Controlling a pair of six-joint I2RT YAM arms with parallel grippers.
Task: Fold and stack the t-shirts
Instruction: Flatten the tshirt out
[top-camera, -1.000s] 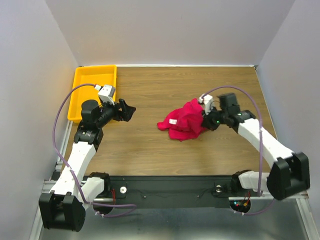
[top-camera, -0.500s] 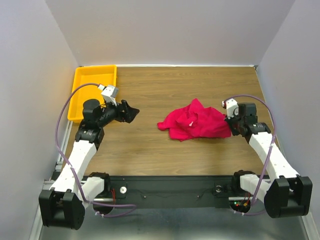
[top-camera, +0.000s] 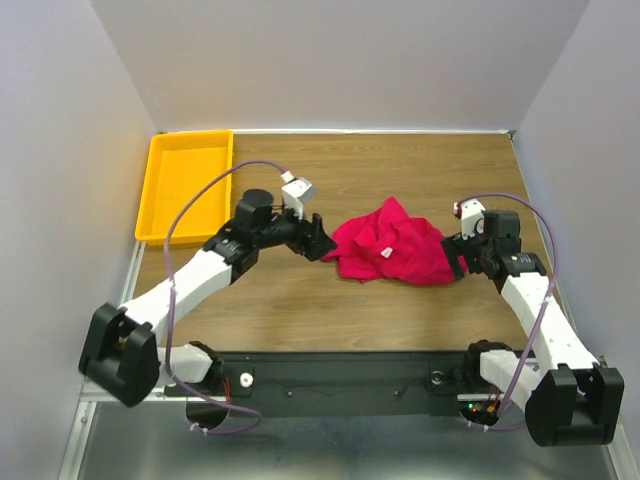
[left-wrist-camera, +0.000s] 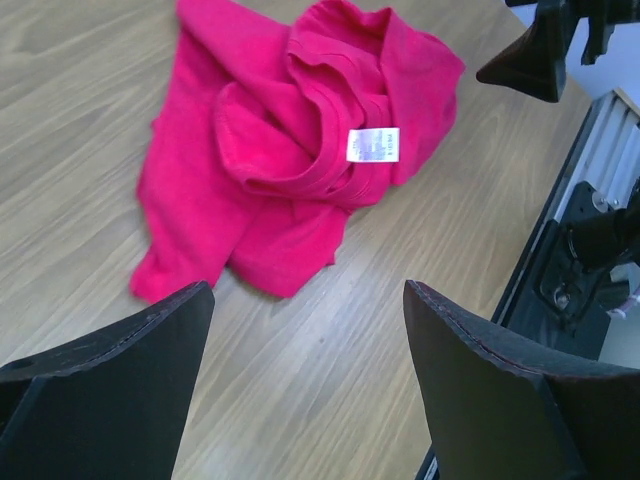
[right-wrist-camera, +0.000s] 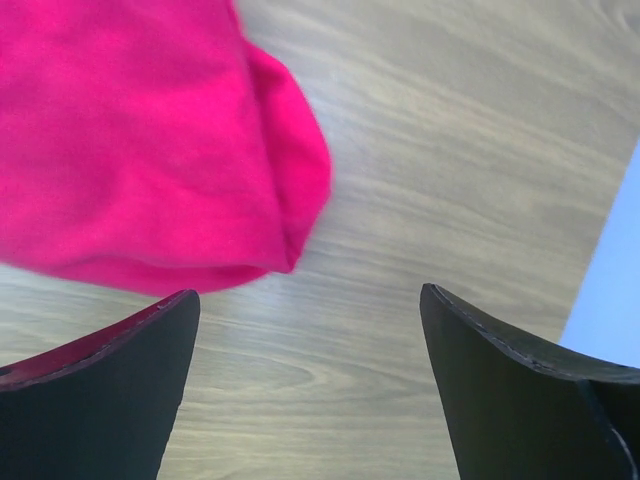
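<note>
Plain crimson t-shirt (top-camera: 395, 250) with white label (left-wrist-camera: 372, 145), yellow tray (top-camera: 190, 185), brown wood-grain table (top-camera: 350, 170).

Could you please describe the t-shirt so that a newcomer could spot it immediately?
On the wooden table, look right of centre, between the left gripper and the right gripper. The t-shirt lies there as a crumpled crimson heap with a small white neck label: the only cloth, unlike the rigid yellow tray at far left.
</note>
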